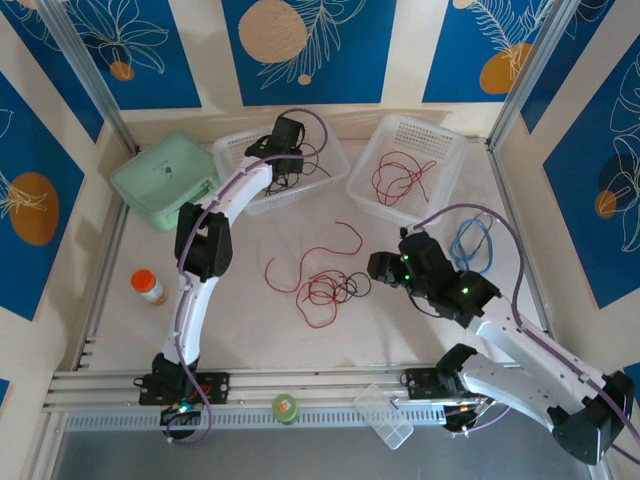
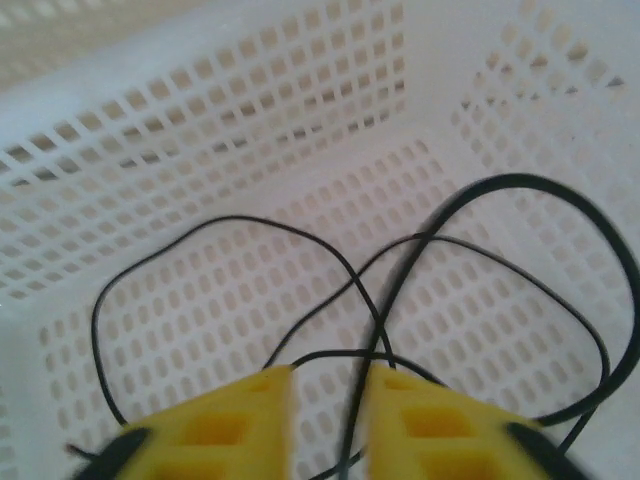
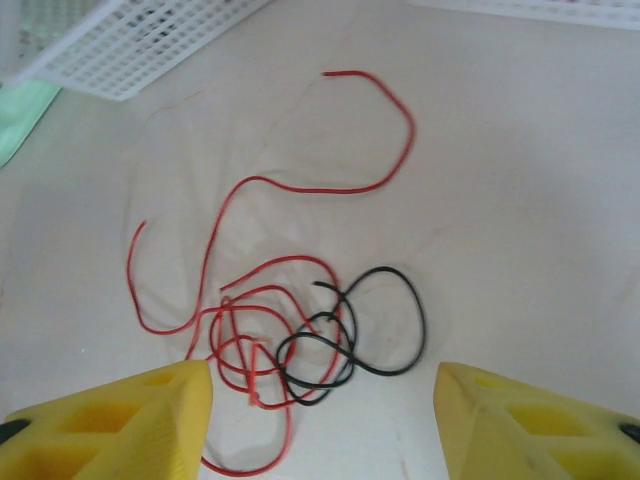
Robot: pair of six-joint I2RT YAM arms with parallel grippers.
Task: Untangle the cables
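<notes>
The right gripper (image 3: 322, 378), spread wide and empty, has the tangle (image 3: 290, 340) on the table (image 3: 520, 200) dead ahead at 12 o'clock, a red strand (image 3: 411, 130) trailing on toward 1 o'clock. The left gripper (image 2: 328, 400), narrowly parted, hangs over a loose black cable (image 2: 520, 181) in the basket (image 2: 200, 120); the right arm is nearer the tangle.

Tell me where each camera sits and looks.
Top external: above and behind, looking down at pale table; white left arm, right arm show.
Left wrist: on left arm, facing into white lattice plastic basket with thin black wire; yellow jaws slightly apart.
Right wrist: on right arm, facing tangled thin red and black wires; yellow jaws wide.
Top and right wrist share that tangle.
</notes>
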